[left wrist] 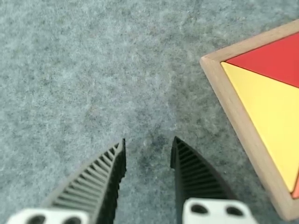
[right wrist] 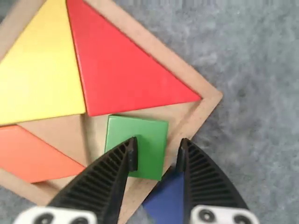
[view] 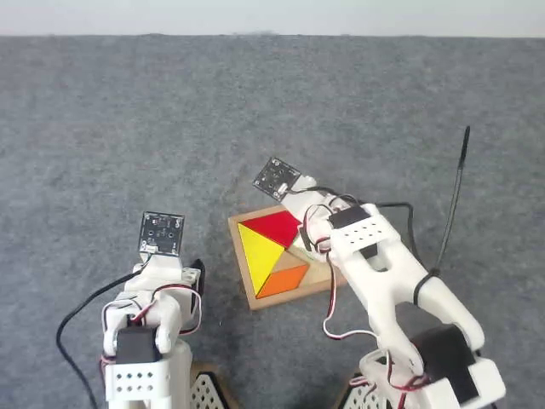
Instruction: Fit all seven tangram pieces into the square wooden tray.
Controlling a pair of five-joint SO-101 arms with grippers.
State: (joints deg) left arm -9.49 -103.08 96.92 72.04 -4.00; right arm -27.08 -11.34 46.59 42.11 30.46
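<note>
Green square [right wrist: 140, 133] is lying in the wooden tray [right wrist: 210, 100] beside the red triangle [right wrist: 121, 70]. Right gripper [right wrist: 157, 151] is hovering over it, jaws parted, gripping nothing. Risk: one finger is overlapping the square, so closing may skew it. Blue piece [right wrist: 166, 200] is crowding alongside. Left gripper [left wrist: 148, 149] is hanging spread and unladen over the grey mat [left wrist: 93, 70].
</note>
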